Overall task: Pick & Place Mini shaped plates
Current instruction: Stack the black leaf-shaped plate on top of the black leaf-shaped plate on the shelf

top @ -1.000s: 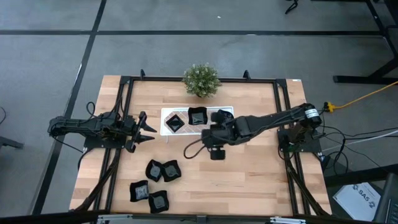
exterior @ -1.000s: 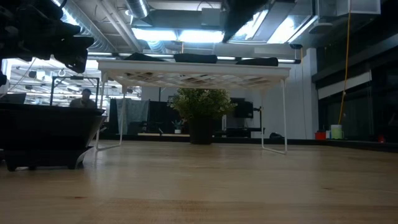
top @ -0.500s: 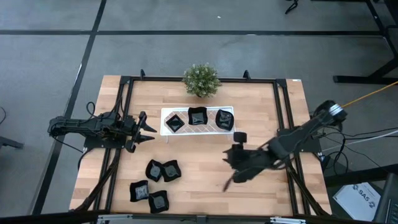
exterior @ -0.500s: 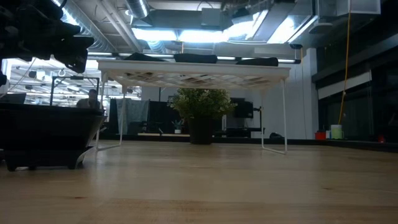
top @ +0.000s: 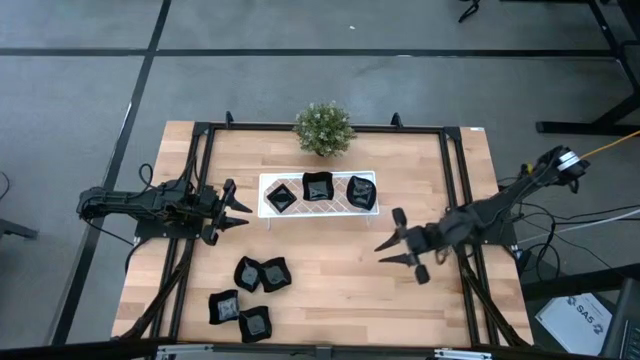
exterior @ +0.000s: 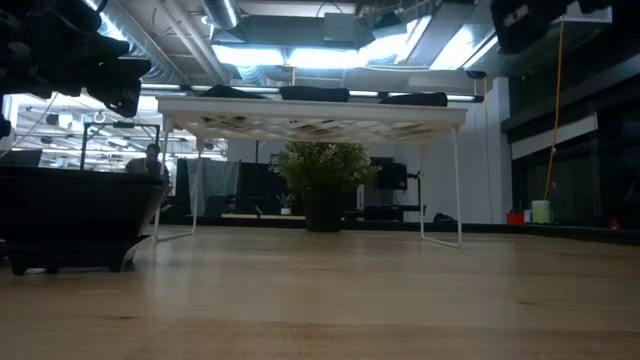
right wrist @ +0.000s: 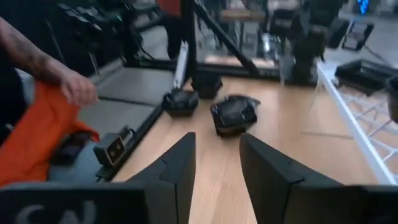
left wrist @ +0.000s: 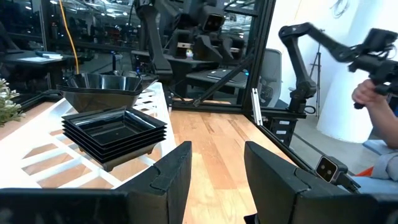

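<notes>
Three little black plates sit in a row on your white tray; four more lie on the table's near-left part. Your right claw hangs open and empty over bare wood right of the tray. Your left claw waits open just left of the tray.

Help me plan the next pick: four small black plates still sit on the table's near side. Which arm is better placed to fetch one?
Probably the left. The left gripper, open and empty, waits near the loose plates. The right gripper is open too, but farther across the table.
</notes>
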Controlling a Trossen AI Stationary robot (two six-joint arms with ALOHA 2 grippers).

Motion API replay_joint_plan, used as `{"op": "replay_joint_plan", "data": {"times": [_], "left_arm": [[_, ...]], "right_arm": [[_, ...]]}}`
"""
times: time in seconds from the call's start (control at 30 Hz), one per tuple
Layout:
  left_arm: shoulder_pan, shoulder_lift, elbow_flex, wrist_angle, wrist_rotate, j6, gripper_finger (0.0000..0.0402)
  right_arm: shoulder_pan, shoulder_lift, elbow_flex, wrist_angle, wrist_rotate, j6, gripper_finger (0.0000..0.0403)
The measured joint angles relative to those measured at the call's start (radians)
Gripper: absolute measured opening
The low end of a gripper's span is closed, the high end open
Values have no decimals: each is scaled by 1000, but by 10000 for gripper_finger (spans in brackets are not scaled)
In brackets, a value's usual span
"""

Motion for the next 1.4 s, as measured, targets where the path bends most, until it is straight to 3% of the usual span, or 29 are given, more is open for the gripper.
{"op": "replay_joint_plan", "data": {"times": [0.33, 0.83, 0.97, 1.1, 1.4], "left_arm": [[0, 0, 0, 0, 0, 0, 143], [0, 0, 0, 0, 0, 0, 143], [0, 0, 0, 0, 0, 0, 143], [0, 0, 0, 0, 0, 0, 143], [0, 0, 0, -2, 2, -10, 143]], "right_arm": [[-110, -332, -259, 147, -186, -46, 124], [-226, -783, -481, 188, -231, -146, 124], [-251, -886, -486, 69, -230, -151, 124], [-266, -961, -485, -43, -230, -184, 124], [-288, -960, -485, -187, -246, -315, 124]]}}
